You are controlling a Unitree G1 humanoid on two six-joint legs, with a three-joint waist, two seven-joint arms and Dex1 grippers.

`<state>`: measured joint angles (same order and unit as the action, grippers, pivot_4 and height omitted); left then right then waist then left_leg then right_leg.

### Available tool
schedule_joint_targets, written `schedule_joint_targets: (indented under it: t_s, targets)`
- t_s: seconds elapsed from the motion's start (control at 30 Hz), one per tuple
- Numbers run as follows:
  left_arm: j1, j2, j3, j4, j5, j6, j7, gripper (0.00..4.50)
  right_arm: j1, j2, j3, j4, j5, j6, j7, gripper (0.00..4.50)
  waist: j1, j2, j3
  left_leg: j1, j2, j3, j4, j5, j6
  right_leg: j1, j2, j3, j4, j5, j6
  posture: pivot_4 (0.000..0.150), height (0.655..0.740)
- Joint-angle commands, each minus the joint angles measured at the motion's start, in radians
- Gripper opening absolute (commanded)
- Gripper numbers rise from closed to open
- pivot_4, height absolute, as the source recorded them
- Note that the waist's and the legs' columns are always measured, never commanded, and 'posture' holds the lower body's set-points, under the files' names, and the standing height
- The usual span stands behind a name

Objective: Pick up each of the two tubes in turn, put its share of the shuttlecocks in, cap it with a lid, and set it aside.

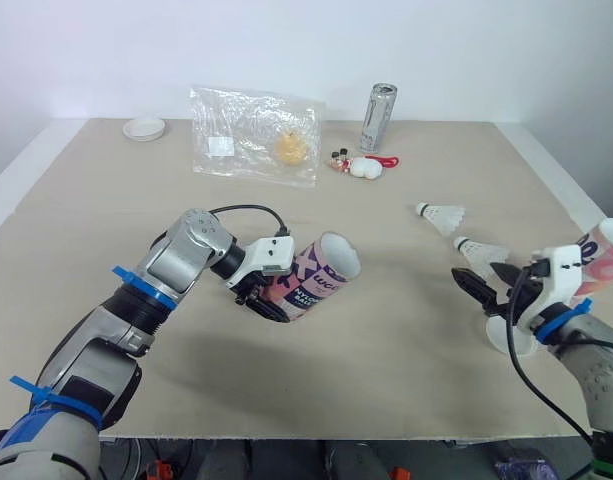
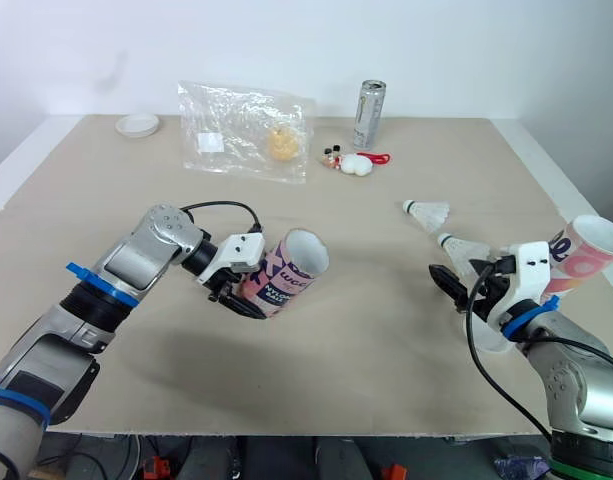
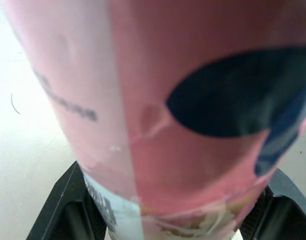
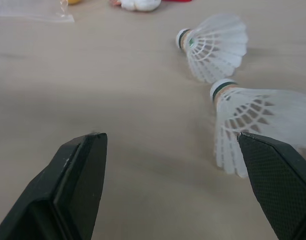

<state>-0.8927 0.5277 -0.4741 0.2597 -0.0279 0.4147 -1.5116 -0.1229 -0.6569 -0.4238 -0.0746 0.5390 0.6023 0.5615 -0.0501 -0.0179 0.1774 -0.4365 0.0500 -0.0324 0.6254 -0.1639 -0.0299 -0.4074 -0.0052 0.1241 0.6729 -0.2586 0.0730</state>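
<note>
Tube pinched by left tool; second tube far right | shuttlecocks: two | right tool spread

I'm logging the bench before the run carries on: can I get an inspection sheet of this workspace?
Surface: beige table, no spills seen.
Job's things: pink tube tilted, mouth open; second tube at the table's edge beside the right arm; nearer shuttlecock and farther shuttlecock lying on the table; white disc, likely a lid, under the right arm; white lid at the far left corner.
Clutter: plastic bag, drink can, small toy at the far side.
Grippers: left gripper shut on the pink tube; right gripper open, empty, facing the nearer shuttlecock.
Cables: left wrist cable loops free; right wrist cable hangs loose.
Surroundings: white wall.
</note>
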Motion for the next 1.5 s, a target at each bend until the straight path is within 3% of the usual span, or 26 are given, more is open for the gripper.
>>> schedule_joint_targets:
  t_s: [0.03, 0.63, 0.73, 0.93, 1.0, 1.27, 1.4, 1.5]
  targets:
    - [-0.006, 0.018, 0.016, -0.03, -0.004, 0.007, 0.003, 2.75, -0.036, -0.014, 0.007, 0.035, -0.03, -0.041, 0.004, 4.46, 0.0, 0.0, 0.0, 0.0, 0.0, 0.0, 0.0, 0.0, 0.0, 0.0, 0.0, 0.0, 0.0, 0.0, 0.0, 0.15, 0.74]
    - [-0.003, 0.027, 0.019, -0.031, -0.005, 0.011, 0.016, 2.75, -0.258, -0.008, 0.121, 0.331, -0.168, -0.134, 0.006, 4.46, 0.0, 0.0, 0.0, 0.0, 0.0, 0.0, 0.0, 0.0, 0.0, 0.0, 0.0, 0.0, 0.0, 0.0, 0.0, 0.15, 0.74]
    - [-0.001, 0.031, 0.02, -0.033, -0.004, 0.013, 0.018, 2.75, -0.285, -0.005, 0.121, 0.368, -0.182, -0.151, -0.004, 3.63, -0.001, 0.0, 0.0, 0.0, 0.0, 0.0, 0.0, 0.0, 0.0, 0.0, 0.0, 0.0, 0.0, 0.0, 0.0, 0.15, 0.74]
    - [0.003, 0.035, 0.019, -0.039, -0.007, 0.018, 0.02, 2.75, -0.298, -0.005, 0.113, 0.392, -0.19, -0.169, -0.014, 0.79, -0.001, 0.0, 0.0, 0.0, 0.0, 0.0, 0.0, 0.0, 0.0, 0.0, 0.0, 0.0, 0.0, 0.0, 0.0, 0.15, 0.74]
    - [0.004, 0.035, 0.018, -0.04, -0.008, 0.019, 0.021, 2.75, -0.293, -0.006, 0.111, 0.386, -0.19, -0.17, -0.015, 0.07, -0.001, 0.0, 0.0, 0.0, 0.0, 0.0, 0.0, 0.0, 0.0, 0.0, 0.0, 0.0, 0.0, 0.0, 0.0, 0.15, 0.74]
    - [-0.006, 0.032, 0.015, -0.022, -0.004, 0.009, 0.016, 2.75, -0.228, -0.062, 0.073, 0.11, -0.129, -0.037, -0.007, 0.07, 0.0, 0.001, 0.0, 0.0, 0.0, 0.0, 0.0, 0.0, 0.0, 0.0, 0.0, 0.0, 0.0, 0.0, 0.0, 0.15, 0.74]
    - [-0.009, 0.03, 0.01, -0.005, -0.002, -0.004, 0.007, 2.75, -0.309, -0.221, 0.108, -0.13, -0.033, 0.061, 0.157, 0.07, -0.001, 0.005, 0.002, 0.0, 0.0, 0.0, 0.0, 0.0, 0.0, -0.001, 0.0, 0.0, 0.0, 0.001, 0.001, 0.15, 0.74]
    - [-0.013, 0.025, 0.008, 0.005, 0.0, -0.01, 0.003, 2.75, -0.386, -0.302, 0.147, -0.207, 0.015, 0.053, 0.279, 0.07, -0.007, 0.011, 0.005, 0.0, 0.0, 0.002, 0.0, 0.0, 0.0, -0.001, 0.0, 0.003, 0.0, 0.001, 0.001, 0.15, 0.74]
